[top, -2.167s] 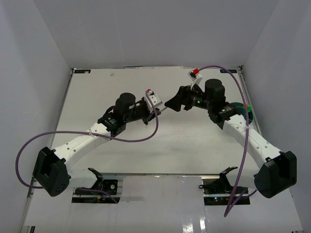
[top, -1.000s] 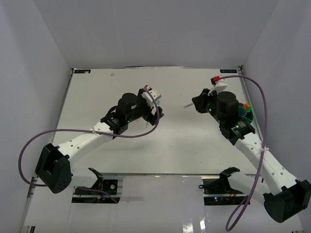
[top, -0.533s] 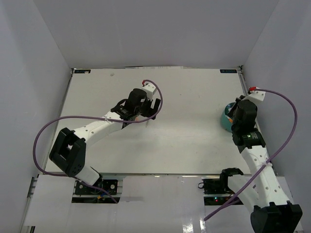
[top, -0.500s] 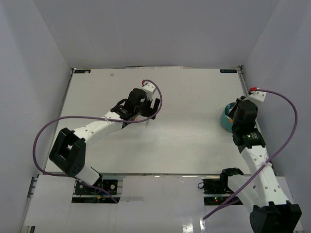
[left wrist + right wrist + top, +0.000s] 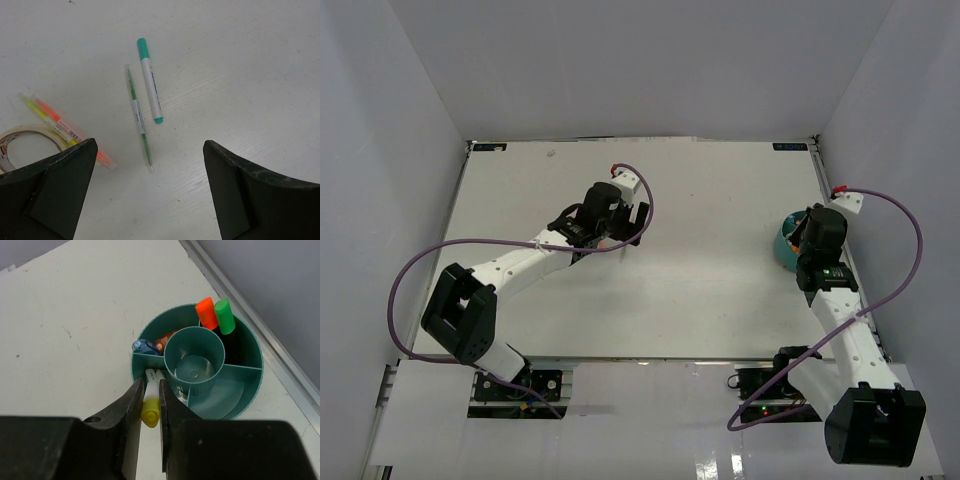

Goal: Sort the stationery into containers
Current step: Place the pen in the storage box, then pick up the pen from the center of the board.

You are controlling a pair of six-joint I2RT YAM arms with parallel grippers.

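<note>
The teal organiser [image 5: 195,352] stands at the right edge of the counter [image 5: 720,290], just beside the rim rail [image 5: 270,347]. It already holds 2 dark markers in 1 outer compartment, an orange-capped marker [image 5: 204,310] and a green-capped marker [image 5: 225,316]. A light blue piece [image 5: 142,346] and a salmon piece [image 5: 162,342] sit in the next compartment, and the round centre cup looks empty.

The right end effector [image 5: 150,390] is clamped on a white yellow-capped highlighter [image 5: 150,412], whose tip is at the rim of the near-left compartment, so this drop looks close.

Well apart, mid-counter, the left end effector [image 5: 150,160] hangs wide open and grips nothing. Below it lie a teal-capped pen [image 5: 149,80], a thin green pen [image 5: 137,117], a wrapped yellow-and-orange pair [image 5: 60,130] and a tape roll [image 5: 20,142].

I judge the task roughly half done. Room is tight on the right, by the rail and the wall [image 5: 280,280]. On the left there is open counter all round.
</note>
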